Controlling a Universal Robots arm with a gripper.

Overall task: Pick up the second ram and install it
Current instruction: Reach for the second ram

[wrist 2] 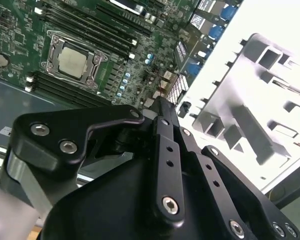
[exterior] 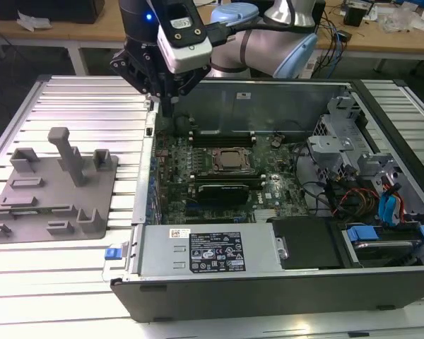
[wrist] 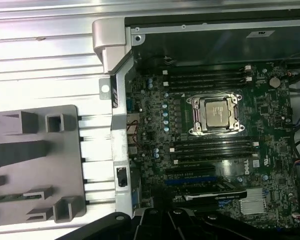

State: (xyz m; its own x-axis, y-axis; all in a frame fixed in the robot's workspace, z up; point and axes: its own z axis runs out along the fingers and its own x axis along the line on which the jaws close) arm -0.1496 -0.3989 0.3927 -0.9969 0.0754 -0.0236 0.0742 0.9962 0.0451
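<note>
In the first wrist view a thin greenish stick, which I take for the second ram (wrist: 12, 198), lies flat in a slot of the grey fixture plate (wrist: 35, 150). My gripper (exterior: 171, 104) hangs over the open case's back corner on the exterior view's left, between the fixture plate (exterior: 56, 185) and the motherboard (exterior: 198, 152). In the second wrist view its black fingers (wrist 2: 165, 145) meet at the tip of the gripper (wrist 2: 160, 103), shut, with nothing seen between them. Long dark memory slots (wrist: 210, 80) run on both sides of the CPU socket (wrist: 215, 114).
The open computer case (exterior: 268, 85) has tall metal walls around the motherboard. A black expansion card (exterior: 230, 191) lies beside the CPU socket (exterior: 232, 161). Drive cages and cables (exterior: 353, 176) stand at the exterior view's right. Upright grey fixture blocks (exterior: 69, 152) rise from the plate.
</note>
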